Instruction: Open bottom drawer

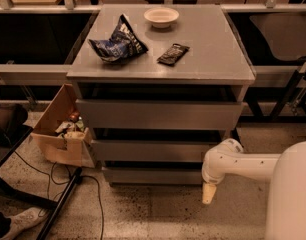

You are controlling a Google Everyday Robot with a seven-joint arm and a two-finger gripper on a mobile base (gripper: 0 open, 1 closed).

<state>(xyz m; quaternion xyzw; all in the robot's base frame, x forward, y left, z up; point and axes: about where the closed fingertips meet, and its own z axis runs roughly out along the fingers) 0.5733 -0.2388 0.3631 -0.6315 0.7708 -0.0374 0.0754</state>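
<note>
The grey cabinet (160, 76) has three drawer fronts. The bottom drawer (152, 175) is the lowest, a plain grey front near the floor, and it looks shut or nearly so. My gripper (208, 193) hangs from the white arm (243, 165) at the lower right, pointing down at the floor just beside the bottom drawer's right end. It stands level with that front and apart from it by a small gap.
On the cabinet top lie a blue chip bag (118, 45), a dark snack bar (173, 54) and a white bowl (161, 17). A cardboard box (60, 134) of items stands at the left. Cables and a black pole (60, 206) lie on the speckled floor.
</note>
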